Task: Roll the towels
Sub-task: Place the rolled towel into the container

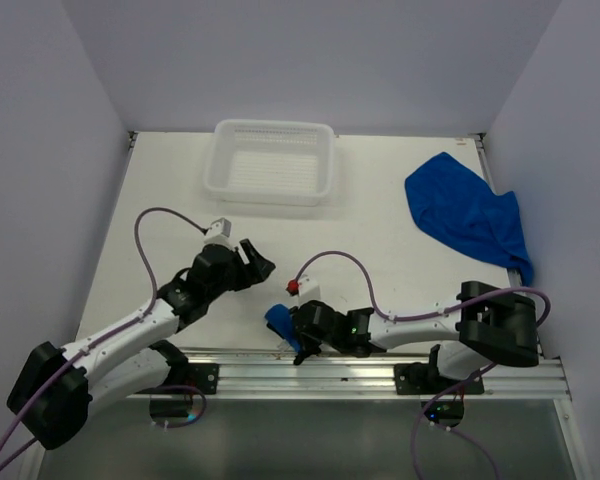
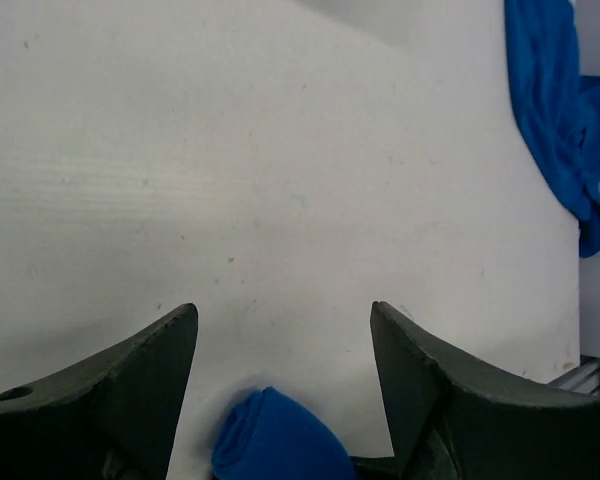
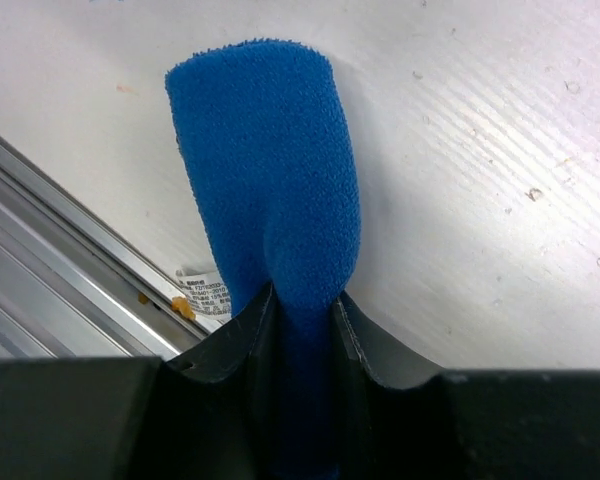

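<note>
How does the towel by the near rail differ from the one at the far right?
The near towel is a compact roll; the far-right towel lies loose and crumpled. The near towel is pinched in the right tool; nothing touches the far-right towel. The near towel sits beside the rail; the far-right towel lies farther back, on the right. Both are plain royal-blue cloth.
</note>
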